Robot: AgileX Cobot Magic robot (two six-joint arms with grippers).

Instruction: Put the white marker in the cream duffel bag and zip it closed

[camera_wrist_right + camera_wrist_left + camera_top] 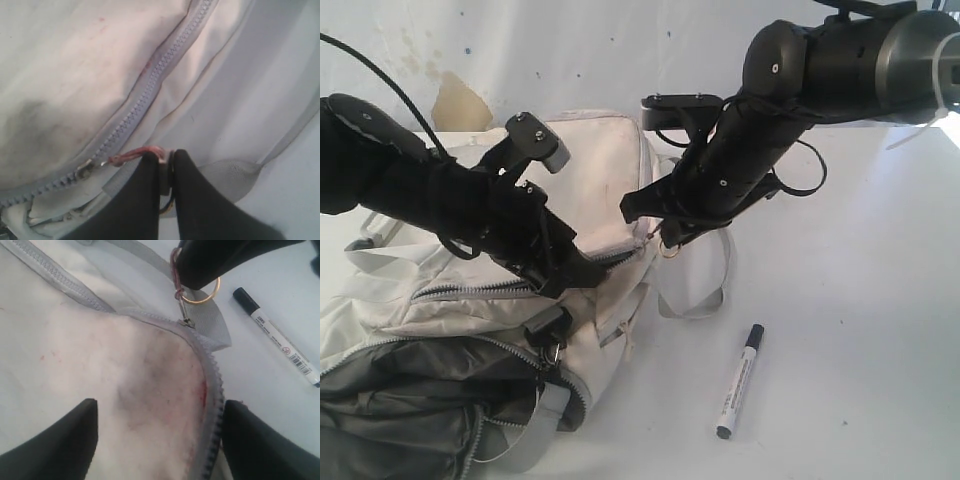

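Observation:
The cream duffel bag [590,170] lies on the left of the table, its stained fabric [110,370] filling the left wrist view. My left gripper [572,266] is open low over the bag, one finger on each side of the cream panel and its zip [212,390]. My right gripper [662,236] is shut on the pinkish cord of the zip pull, with its metal ring hanging free. The white marker [740,380] lies loose on the table right of the bag, black cap pointing away, touched by neither gripper.
A grey webbing strap [700,292] loops off the bag's right end towards the marker. A dark grey pocket [400,400] gapes open at the bag's near left corner. Bare white table [860,300] stretches to the right of the marker.

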